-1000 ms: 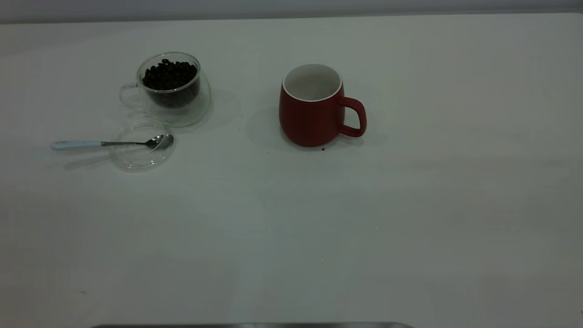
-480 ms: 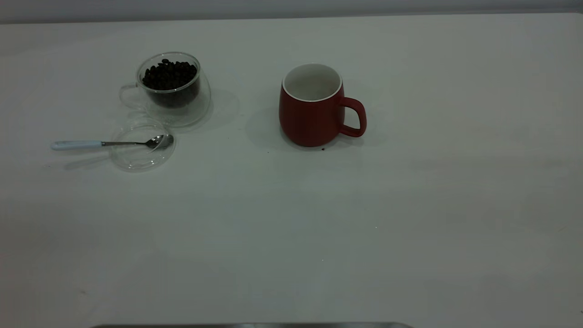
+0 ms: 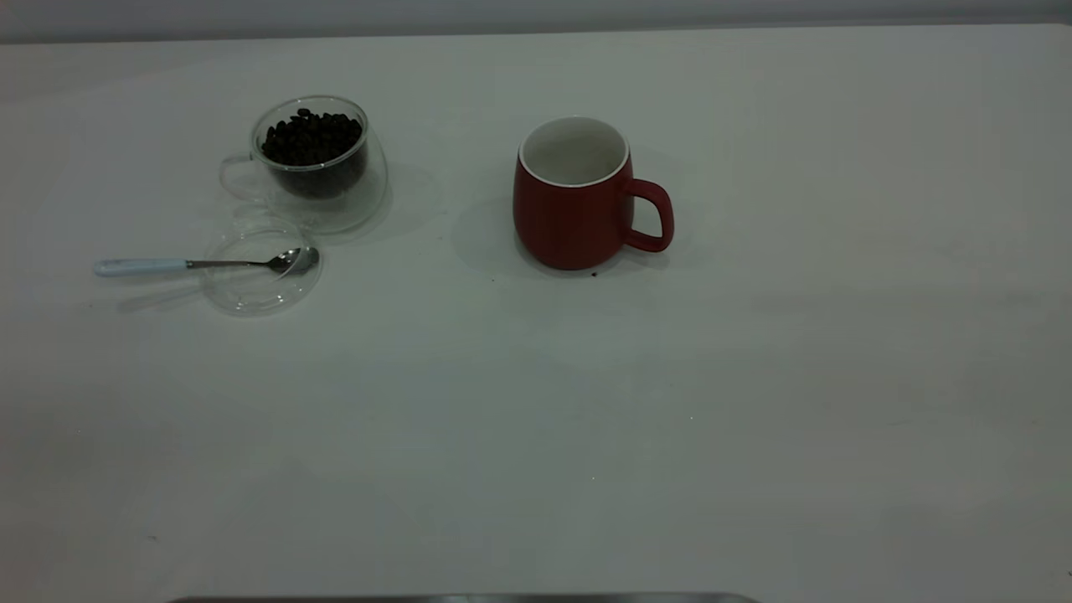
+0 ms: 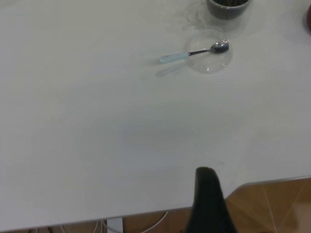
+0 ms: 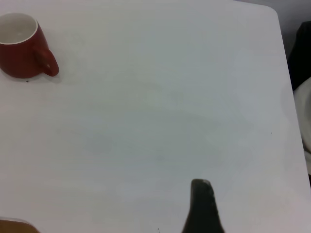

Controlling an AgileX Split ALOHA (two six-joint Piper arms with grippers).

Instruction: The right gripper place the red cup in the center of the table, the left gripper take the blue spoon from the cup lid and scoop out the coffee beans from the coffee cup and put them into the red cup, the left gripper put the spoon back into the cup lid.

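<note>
The red cup [image 3: 574, 195] stands upright on the table [image 3: 754, 377], handle turned away from the coffee cup [image 3: 314, 163] of coffee beans [image 3: 311, 138]. Just beside that glass, the blue spoon [image 3: 197, 265] rests its bowl in the cup lid [image 3: 261, 268]. The left gripper [image 4: 208, 204] hangs over the table edge, well apart from the spoon; the right gripper [image 5: 203, 206] is equally far from the red cup. Whether either is open cannot be told. Nothing on the table has moved since earlier.
</note>
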